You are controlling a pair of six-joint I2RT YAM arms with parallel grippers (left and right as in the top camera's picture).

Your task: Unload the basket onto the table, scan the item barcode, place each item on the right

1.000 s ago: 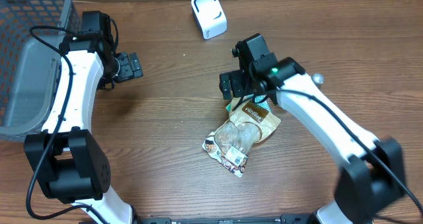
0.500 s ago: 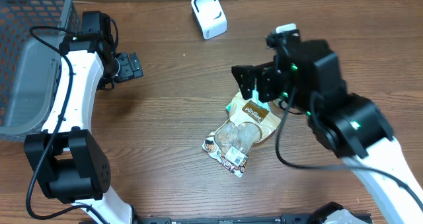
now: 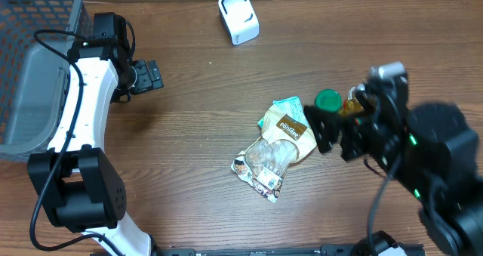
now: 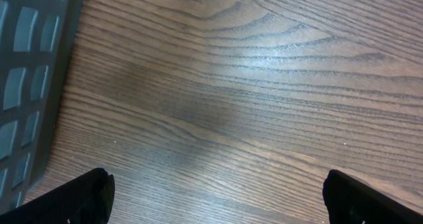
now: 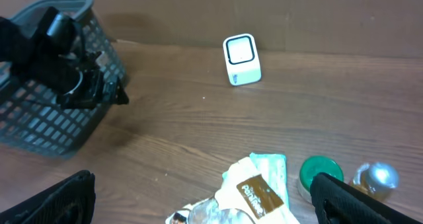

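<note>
A clear and white snack bag (image 3: 274, 152) with a brown label lies flat mid-table, partly over a teal packet (image 3: 284, 108). The bag (image 5: 254, 196) also shows low in the right wrist view. The white scanner (image 3: 238, 16) stands at the table's far edge, and in the right wrist view the scanner (image 5: 241, 59) faces forward. My right gripper (image 3: 323, 131) hangs open, high above the table just right of the bag, holding nothing. The right gripper (image 5: 208, 204) has nothing between its spread fingers. My left gripper (image 3: 151, 75) stays open over bare wood at the far left, the same gripper (image 4: 228, 201) empty.
A green lid (image 3: 328, 100) and an amber bottle with a silver cap (image 3: 355, 101) sit right of the packet. A grey mesh basket (image 3: 30, 67) stands at the left edge, beside the left arm; its wall (image 4: 26, 85) fills the left wrist view's side.
My right arm has pulled away from above the bag toward the lower right and risen, uncovering the green lid and bottle. The bag and the left arm have not moved.
</note>
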